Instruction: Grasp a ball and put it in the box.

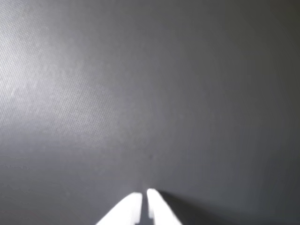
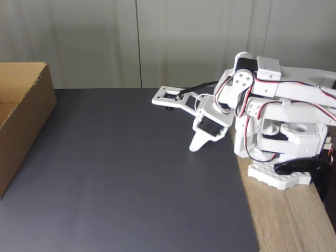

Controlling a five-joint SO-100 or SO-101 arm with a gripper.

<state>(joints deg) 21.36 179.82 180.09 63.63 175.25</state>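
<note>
My white gripper (image 1: 144, 193) pokes in from the bottom edge of the wrist view, its two fingertips nearly touching over bare dark mat, nothing between them. In the fixed view the gripper (image 2: 194, 147) points nearly sideways over the mat, close to the folded white arm's base at the right. The brown cardboard box (image 2: 21, 118) stands at the left edge of the fixed view, open at the top. The ball is out of view.
A dark grey mat (image 2: 126, 178) covers most of the table. A strip of wooden tabletop (image 2: 289, 220) runs along the right, where the arm's base is clamped. A pale wall stands behind.
</note>
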